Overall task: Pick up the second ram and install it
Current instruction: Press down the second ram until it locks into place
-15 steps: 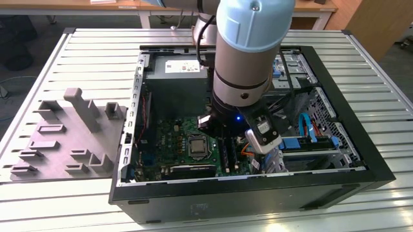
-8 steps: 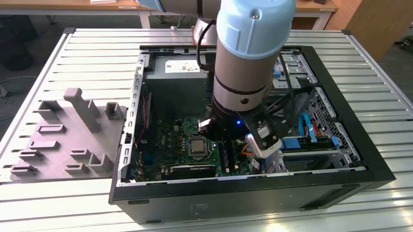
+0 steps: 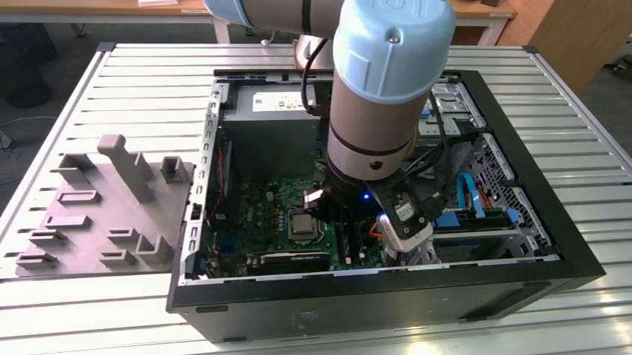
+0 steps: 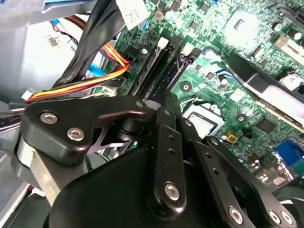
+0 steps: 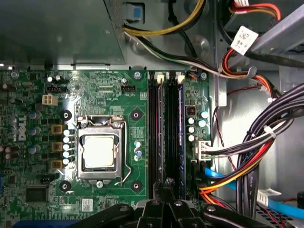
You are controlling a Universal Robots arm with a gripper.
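My gripper (image 5: pixel 167 183) directly over RAM slots (image 5: pixel 166 128), low inside case (image 3: pixel 553 244). Slots' long axis runs straight away from me. Second ram unseen; grip state: closed, holding anything or not: cannot tell.

The open computer case (image 3: pixel 513 185) lay on the counter (image 3: pixel 148 81), with a moulded tray (image 3: pixel 99 214) beside it toward the exterior view's left. Inside the case lay the motherboard (image 5: pixel 109 99), its memory slots (image 5: pixel 166 133) just beside the processor socket (image 5: pixel 99 152). The arm (image 3: pixel 380 96) reached down over them.
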